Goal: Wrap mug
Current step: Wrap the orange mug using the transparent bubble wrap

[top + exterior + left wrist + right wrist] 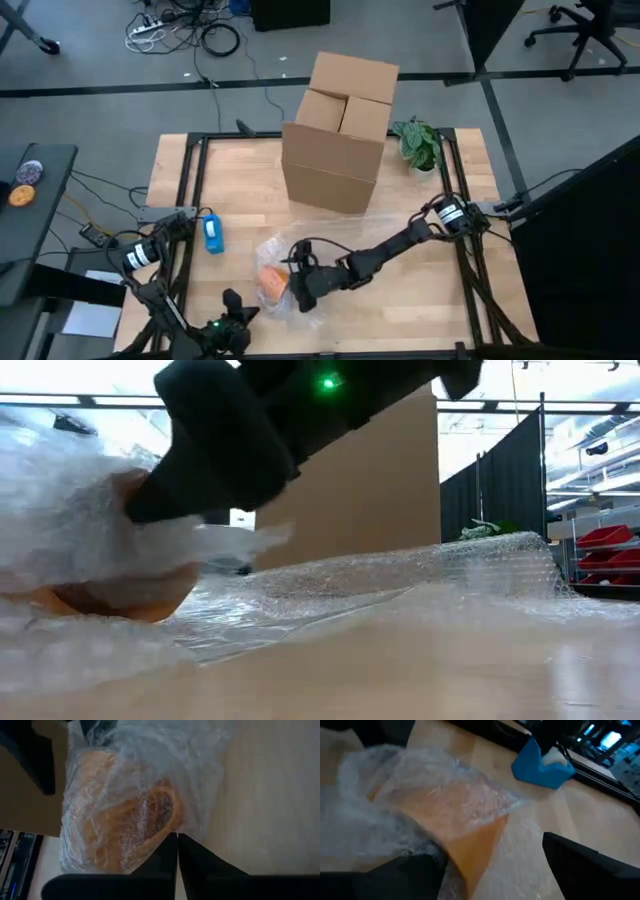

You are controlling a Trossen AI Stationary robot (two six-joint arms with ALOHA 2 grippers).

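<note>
**Inspector:** High view first. Where does the mug lie relative to the arms?

**Assistant:** The orange mug sits at the near centre of the table, on a sheet of bubble wrap. The right gripper is just beside it on its right, reaching in across the table. The left gripper waits near the table's near edge, just left of the mug. Both are close; the right looks the nearer.

**Inspector:** Low view?

**Assistant:** A dark gripper presses on the wrap over the mug; film trails away to the right.

**Inspector:** Left wrist?

**Assistant:** Its fingers are closed together, empty, with the mug directly ahead, opening facing the camera, veiled in film.

**Inspector:** Right wrist?

**Assistant:** Fingers stand wide, straddling the part-covered mug. In my judgement the wrap still needs folding over.
</note>
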